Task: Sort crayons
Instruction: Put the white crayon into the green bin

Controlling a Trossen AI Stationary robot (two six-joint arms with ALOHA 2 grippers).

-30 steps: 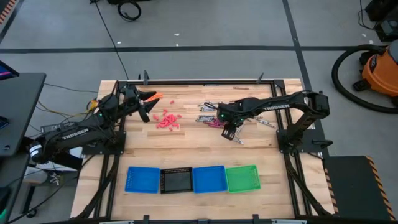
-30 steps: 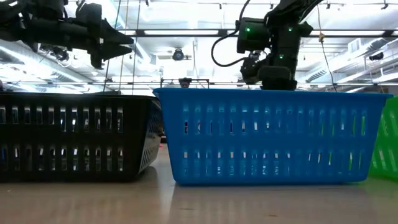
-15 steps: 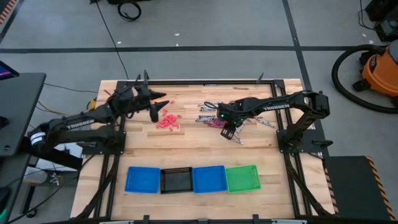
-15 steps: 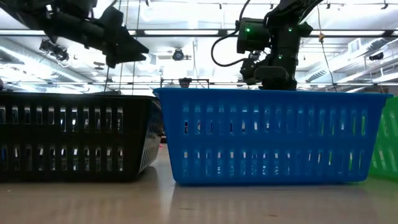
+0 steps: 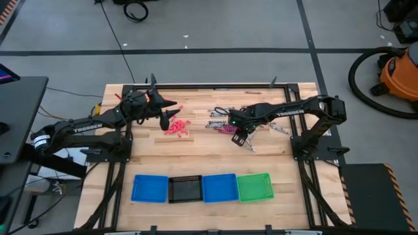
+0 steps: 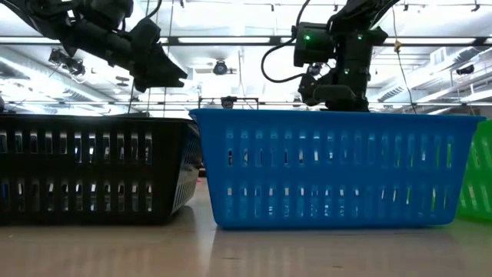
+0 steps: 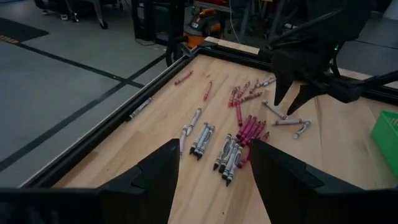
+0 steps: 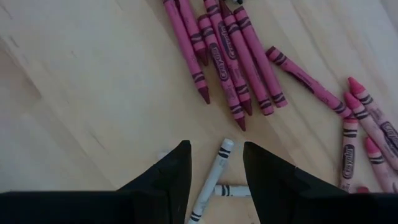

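Observation:
Red crayons (image 5: 176, 126) lie in a loose pile on the wooden table, left of centre. Grey and maroon crayons (image 5: 221, 124) lie scattered right of centre and also show in the left wrist view (image 7: 233, 140). My left gripper (image 5: 171, 112) hangs open above the far left side of the red pile, pointing toward the table's right and tipped a little down. My right gripper (image 5: 243, 138) points down over the near side of the grey and maroon crayons. It is open (image 8: 214, 165), and a grey crayon (image 8: 211, 174) lies on the table below the gap between its fingers.
Along the near edge stand a blue tray (image 5: 149, 188), a black tray (image 5: 185, 189), a second blue tray (image 5: 219, 187) and a green tray (image 5: 255, 187). A black frame rail (image 5: 215, 85) runs round the table. Bare wood lies between the crayons and the trays.
My left gripper has gone toward the table's right, from just left of the red crayon pile to above its far left side, and has tipped its fingers somewhat downward. It has stayed open. My right gripper has kept its place over the grey and maroon crayons.

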